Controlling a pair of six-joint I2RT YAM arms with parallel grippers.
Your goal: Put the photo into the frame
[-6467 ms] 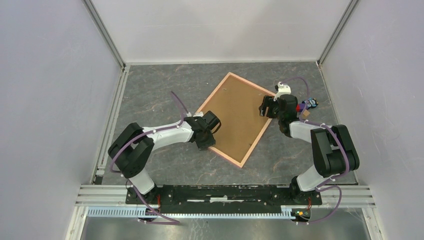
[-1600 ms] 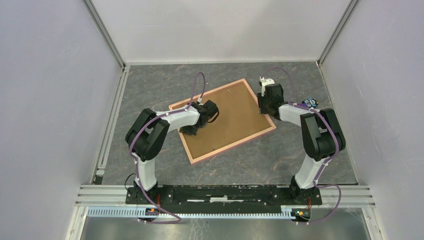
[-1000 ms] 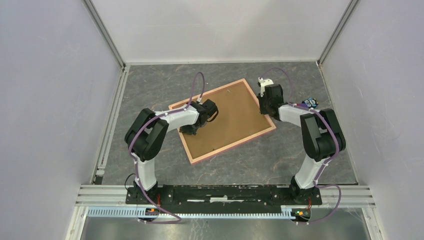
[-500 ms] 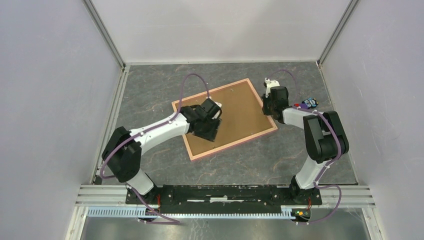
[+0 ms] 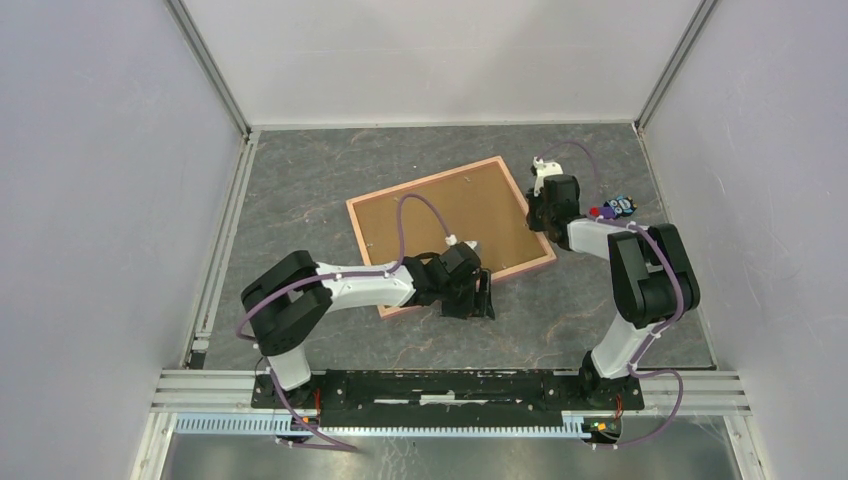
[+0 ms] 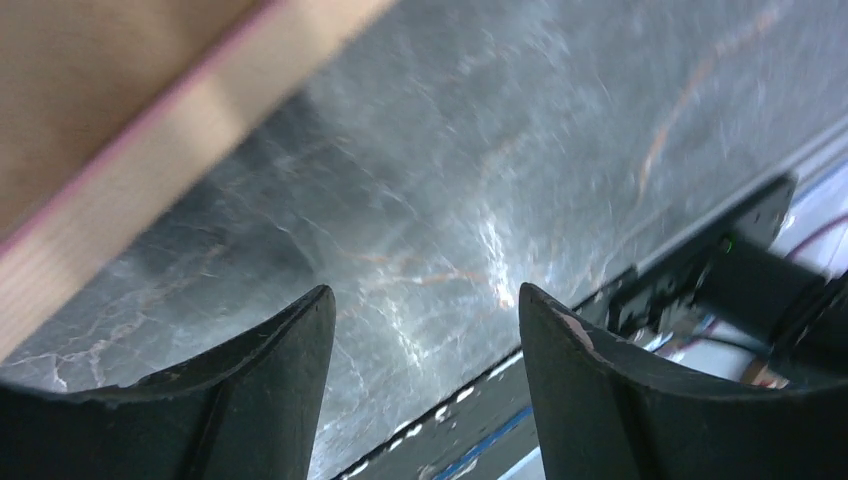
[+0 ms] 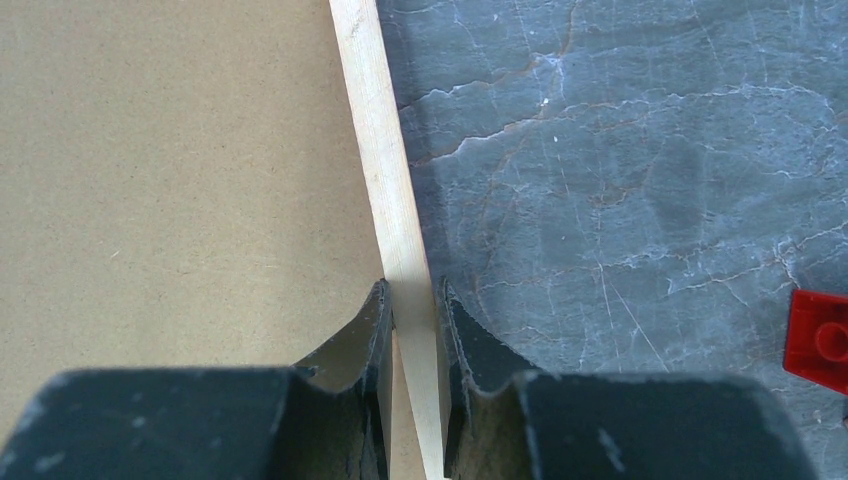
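Currently flat, back up, at middle of counter: frame. Right gripper clenched on its right rail; left gripper released, empty, just beside its near edge.

Robot lab test cell. White panel walls enclose a grey marbled tabletop. Left arm and right arm sit bolted by an aluminium extrusion rail.

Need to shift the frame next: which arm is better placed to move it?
Right. The right tool is shut on the frame's edge; the left tool is open over the table, holding nothing.
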